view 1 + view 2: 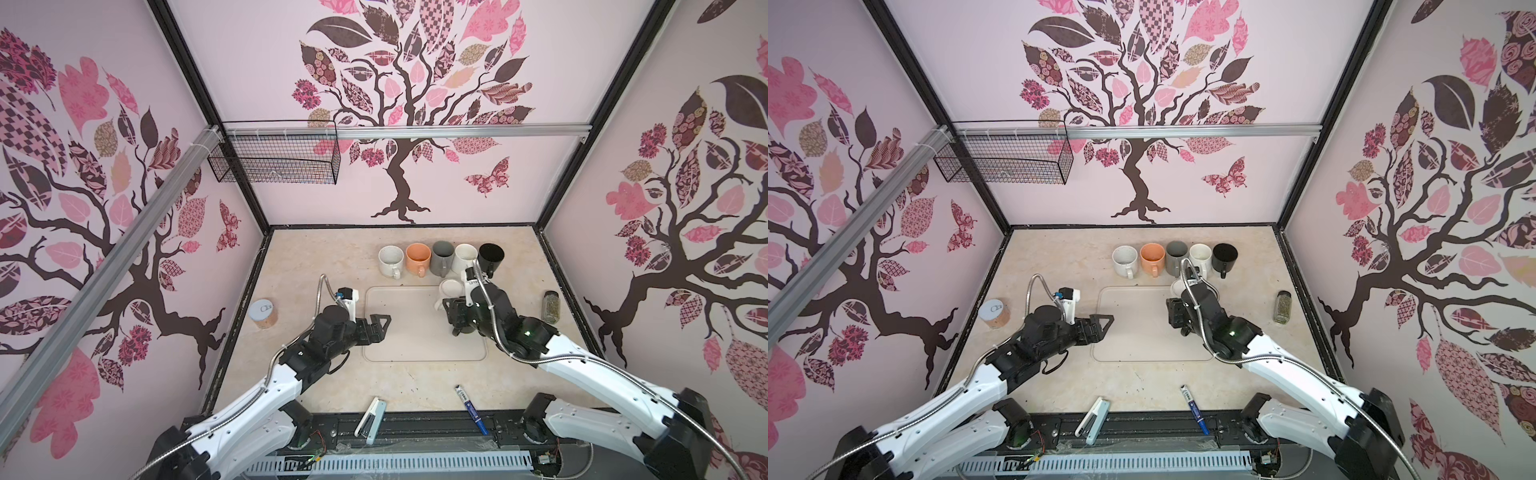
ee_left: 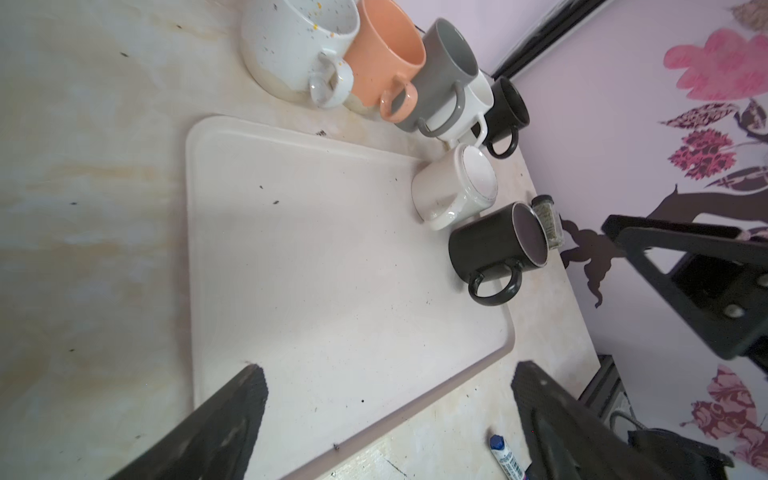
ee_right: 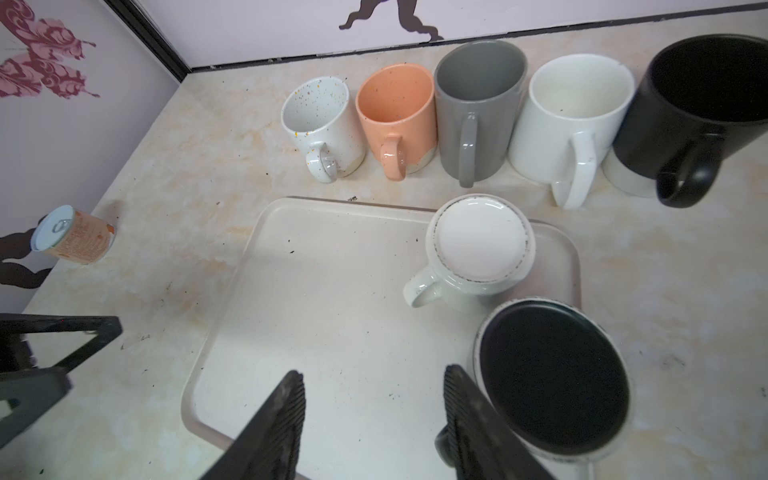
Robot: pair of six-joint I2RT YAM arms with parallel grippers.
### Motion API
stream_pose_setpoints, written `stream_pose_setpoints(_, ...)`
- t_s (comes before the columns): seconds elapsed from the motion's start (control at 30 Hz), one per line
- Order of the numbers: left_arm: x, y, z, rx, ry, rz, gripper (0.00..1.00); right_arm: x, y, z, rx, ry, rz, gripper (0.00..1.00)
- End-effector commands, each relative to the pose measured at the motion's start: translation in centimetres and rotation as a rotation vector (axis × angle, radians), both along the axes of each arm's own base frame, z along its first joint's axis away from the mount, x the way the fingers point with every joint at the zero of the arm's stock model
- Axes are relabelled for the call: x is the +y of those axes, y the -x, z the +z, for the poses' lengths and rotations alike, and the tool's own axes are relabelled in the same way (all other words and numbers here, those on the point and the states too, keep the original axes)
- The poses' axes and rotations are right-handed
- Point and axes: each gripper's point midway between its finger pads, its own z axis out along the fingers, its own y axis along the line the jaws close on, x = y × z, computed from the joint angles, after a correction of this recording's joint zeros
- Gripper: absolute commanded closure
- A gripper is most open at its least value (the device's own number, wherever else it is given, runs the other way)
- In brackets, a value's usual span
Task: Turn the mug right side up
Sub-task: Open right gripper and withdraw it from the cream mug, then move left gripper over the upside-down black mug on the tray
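Black mug (image 3: pixel 552 382), inverted beside inverted white mug (image 3: pixel 478 241), flanks released right fingers (image 3: pixel 465 415); left fingers (image 2: pixel 232 424) released.

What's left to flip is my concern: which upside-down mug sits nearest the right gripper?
The black upside-down mug on the tray, right beside the right gripper. The white upside-down mug stands farther off on the same tray.

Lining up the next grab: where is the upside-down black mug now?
In the right wrist view, the black mug sits base-up on the tray by its right edge, just robot-side of the upside-down white mug, beside the right fingers.
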Motion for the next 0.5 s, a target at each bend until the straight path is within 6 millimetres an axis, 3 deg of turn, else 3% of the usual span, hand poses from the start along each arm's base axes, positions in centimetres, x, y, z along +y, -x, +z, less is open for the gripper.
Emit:
stream_pose_setpoints(0.0,-3.1,0.6,0.9,-0.052,-0.013,-0.106,0.06,-1.4,0.7,-0.5,0.008,0.031,-0.031,0.42)
stream_pose_setpoints(0.23,-7.1,1.8,0.1,-0.106,-0.264,-0.205,0.09,-3.3,2.0,-4.0,0.108,0.132,-0.067,0.42)
stream_pose_setpoints(0.47,-10.4,2.7,1.0,-0.136,-0.271,-0.292,0.11,-6.2,2.4,-4.6,0.084,0.075,-0.224,0.43)
